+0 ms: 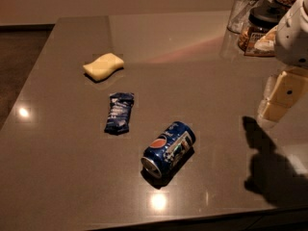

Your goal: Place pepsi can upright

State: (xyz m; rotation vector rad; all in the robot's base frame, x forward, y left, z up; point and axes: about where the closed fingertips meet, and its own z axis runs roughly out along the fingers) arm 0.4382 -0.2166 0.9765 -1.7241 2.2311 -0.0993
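Observation:
The pepsi can [168,148] lies on its side on the grey table [72,177], near the front middle. Its silver end faces the front left, and its round logo and white panel face up. My gripper [279,97] hangs at the right edge of the view, above the table and well to the right of the can. It holds nothing that I can see. Its dark shadow falls on the table at the front right.
A flat blue snack wrapper [119,112] lies left of the can. A yellow sponge [103,66] lies further back left. A clear glass [244,9] and a dark-lidded jar [257,29] stand at the back right. The table's front edge runs just below the can.

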